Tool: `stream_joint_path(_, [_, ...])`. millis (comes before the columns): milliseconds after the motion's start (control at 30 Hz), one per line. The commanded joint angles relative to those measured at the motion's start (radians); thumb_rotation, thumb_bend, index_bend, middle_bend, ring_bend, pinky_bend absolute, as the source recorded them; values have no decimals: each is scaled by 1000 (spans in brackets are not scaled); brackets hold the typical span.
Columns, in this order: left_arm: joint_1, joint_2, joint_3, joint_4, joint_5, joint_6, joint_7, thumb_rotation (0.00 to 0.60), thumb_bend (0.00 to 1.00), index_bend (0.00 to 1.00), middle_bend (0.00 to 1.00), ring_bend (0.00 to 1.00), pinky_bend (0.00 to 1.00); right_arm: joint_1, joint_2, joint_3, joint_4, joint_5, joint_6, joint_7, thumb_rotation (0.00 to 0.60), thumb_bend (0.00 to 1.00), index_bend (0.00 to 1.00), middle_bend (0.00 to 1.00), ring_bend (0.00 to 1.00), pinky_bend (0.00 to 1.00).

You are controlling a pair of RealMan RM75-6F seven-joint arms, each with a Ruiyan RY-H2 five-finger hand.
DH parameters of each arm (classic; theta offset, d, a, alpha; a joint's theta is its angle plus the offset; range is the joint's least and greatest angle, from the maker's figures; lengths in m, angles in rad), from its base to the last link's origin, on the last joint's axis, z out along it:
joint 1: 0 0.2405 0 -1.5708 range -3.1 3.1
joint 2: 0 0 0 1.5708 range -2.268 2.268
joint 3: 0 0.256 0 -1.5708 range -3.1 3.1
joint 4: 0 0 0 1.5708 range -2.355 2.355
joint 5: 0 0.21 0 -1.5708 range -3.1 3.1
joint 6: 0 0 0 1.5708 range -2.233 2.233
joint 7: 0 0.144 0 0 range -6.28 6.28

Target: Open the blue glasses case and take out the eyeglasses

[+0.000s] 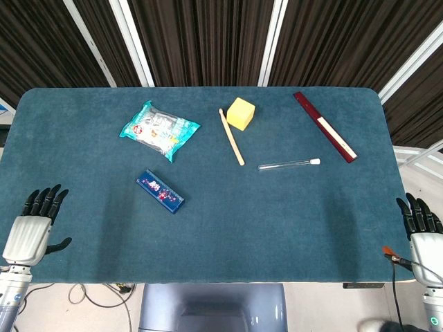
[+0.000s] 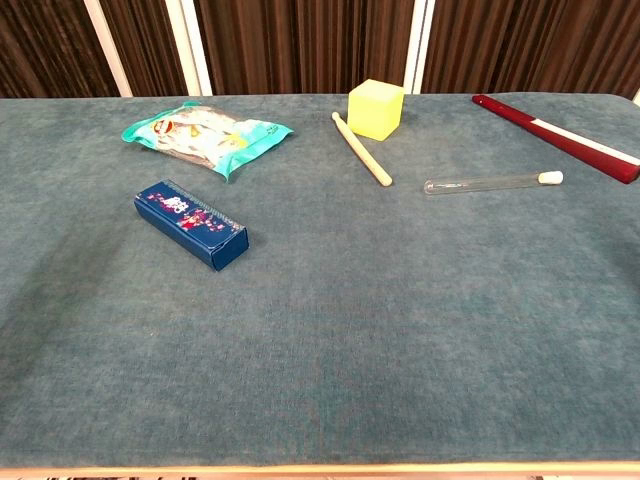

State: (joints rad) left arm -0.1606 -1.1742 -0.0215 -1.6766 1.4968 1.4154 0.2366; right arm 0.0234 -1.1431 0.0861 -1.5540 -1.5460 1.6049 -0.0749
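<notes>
The blue glasses case lies closed on the teal table, left of centre, its long side running diagonally. No eyeglasses are visible. My left hand hovers over the table's near left corner, fingers straight and apart, holding nothing, well to the left of the case. At the near right edge my right hand hovers the same way, empty and far from the case. Neither hand shows in the chest view.
Behind the case lies a teal snack packet. A yellow cube, a wooden stick, a glass test tube and a dark red ruler-like bar lie across the back half.
</notes>
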Motion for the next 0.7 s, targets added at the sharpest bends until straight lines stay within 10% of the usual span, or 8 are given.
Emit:
stream_joint_path(33, [0, 1, 0, -2, -3, -2, 0, 600, 0, 0, 0, 0, 0, 0, 1, 0, -2, 3, -4, 1, 600, 120, 0, 0, 0, 195])
stream_joint_path(700, [-15, 11, 2, -21, -17, -40, 14, 600, 0, 0, 0, 0, 0, -1, 2, 0, -6, 5, -3, 3, 600, 120, 0, 0, 0, 195])
